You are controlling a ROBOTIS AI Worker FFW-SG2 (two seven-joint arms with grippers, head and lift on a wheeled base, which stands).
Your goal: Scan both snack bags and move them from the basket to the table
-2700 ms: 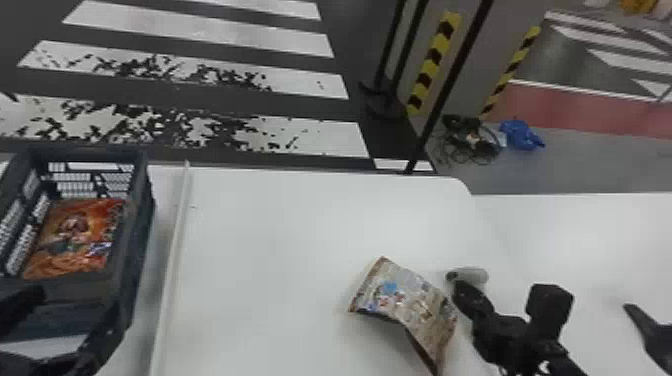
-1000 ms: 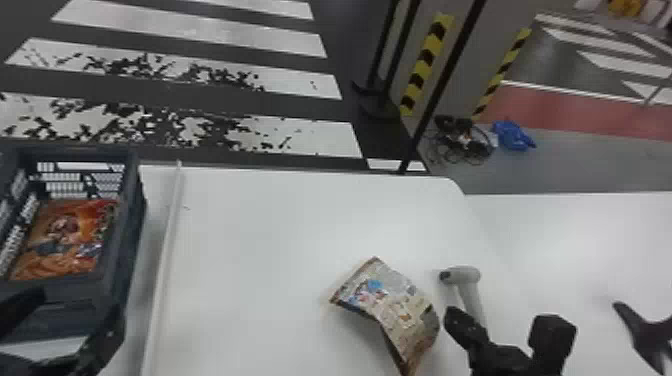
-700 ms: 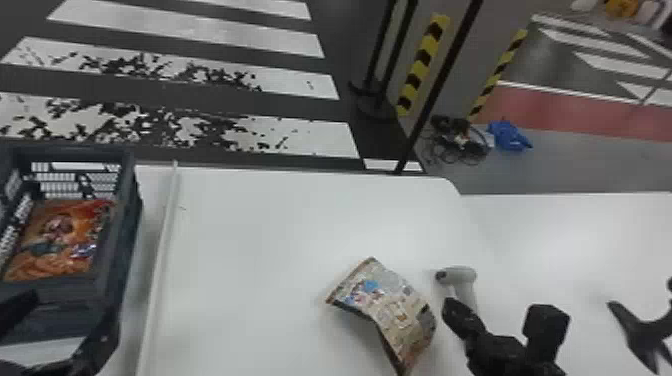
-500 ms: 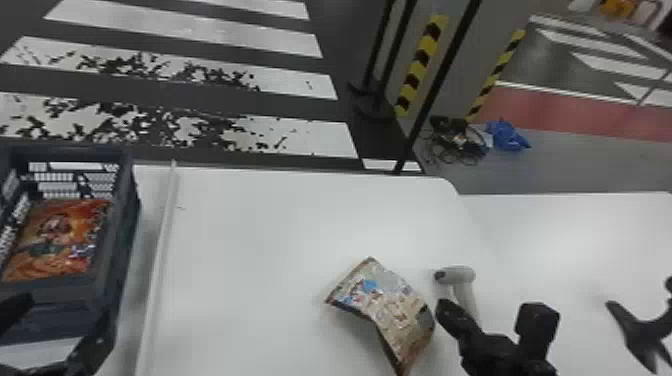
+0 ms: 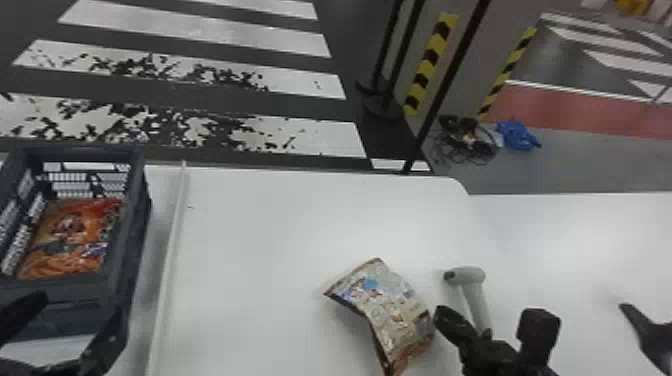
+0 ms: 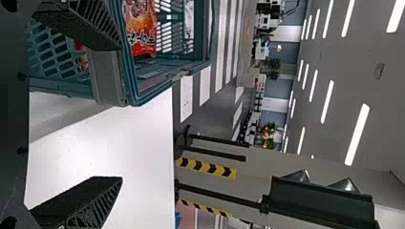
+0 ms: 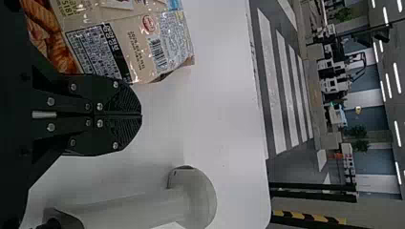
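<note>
In the head view, my left gripper [image 5: 62,327] stands open at the near side of the basket [image 5: 141,210], where the orange snack bag [image 5: 75,240] lies. The left wrist view has the left gripper [image 6: 107,114] with fingers wide apart, the basket [image 6: 191,71] and orange bag [image 6: 143,28] beyond them. A beige snack bag [image 5: 387,300] lies bent on the table, left of my right gripper [image 5: 442,315] and the grey scanner [image 5: 472,287]. The right gripper [image 7: 141,115] is shut between the beige bag [image 7: 133,43] and scanner [image 7: 191,200]; contact with the bag cannot be told.
A pale raised strip [image 5: 170,265] runs along the white table [image 5: 270,225] between basket and beige bag. At the table's right is a dark forked object [image 5: 650,332]. Thin black posts [image 5: 442,87] stand past the far edge.
The right gripper has moved left from over the scanner's handle, leaving the handle in sight. The beige bag sits slightly farther left, away from the scanner. Framing has shifted slightly; the left gripper remains beside the basket.
</note>
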